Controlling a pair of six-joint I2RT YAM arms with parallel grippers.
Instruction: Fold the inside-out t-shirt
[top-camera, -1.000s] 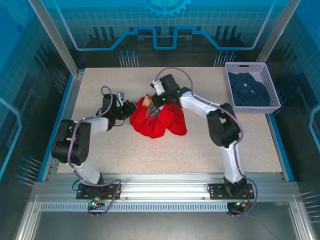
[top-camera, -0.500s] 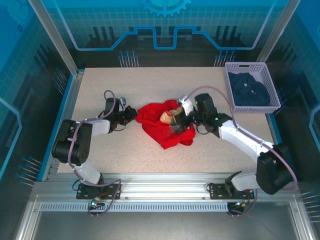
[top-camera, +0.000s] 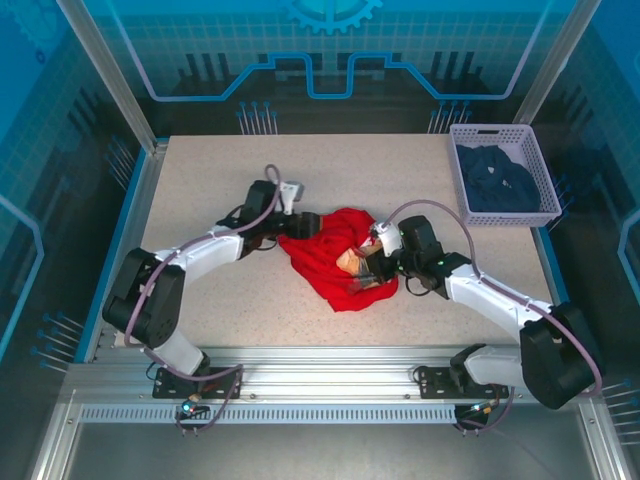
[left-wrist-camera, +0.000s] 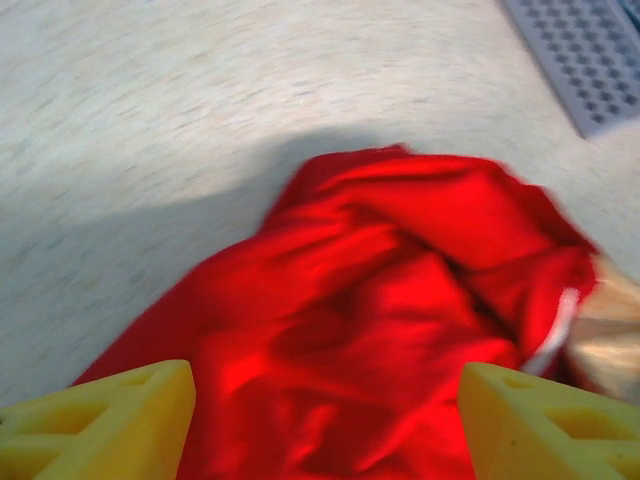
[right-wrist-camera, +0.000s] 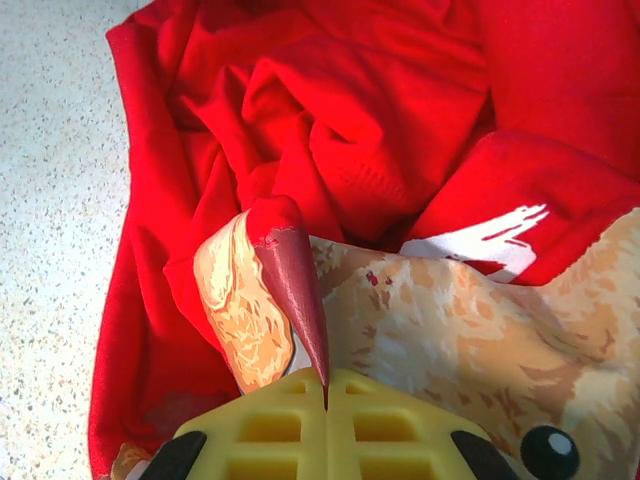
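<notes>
Looking down from above on the inside-out t-shirt (top-camera: 330, 255), lying as a crumpled bright red heap near the middle of the speckled table (top-camera: 200, 300), between the two arms. Noticing a patch of tan teddy-bear print (top-camera: 352, 262) turning up on the heap's right side, with plain red cloth making up the rest. Finding the left gripper (top-camera: 283, 232) reaching in from the left and sitting at the heap's upper left edge. Seeing, from the left wrist, that same gripper (left-wrist-camera: 325, 430) with its yellow pads (left-wrist-camera: 100, 420) standing spread wide apart, gripping nothing, and the red folds (left-wrist-camera: 360, 300) lying between and beyond them, all somewhat blurred. Catching a corner of the pale basket (left-wrist-camera: 590, 60) at the upper right of that view. Finding the right gripper (top-camera: 362, 270) coming in from the right and meeting the heap at the printed patch. Seeing, from the right wrist, its fingers (right-wrist-camera: 327, 400) pressing together and pinching a narrow fold of the shirt (right-wrist-camera: 350, 120), rising as a thin red ridge over the bear print (right-wrist-camera: 450, 320), with white lettering (right-wrist-camera: 490, 235) showing just above. Spotting the basket (top-camera: 500, 215) at the table's far right corner, well apart from the shirt, holding a navy garment (top-camera: 495, 180).
</notes>
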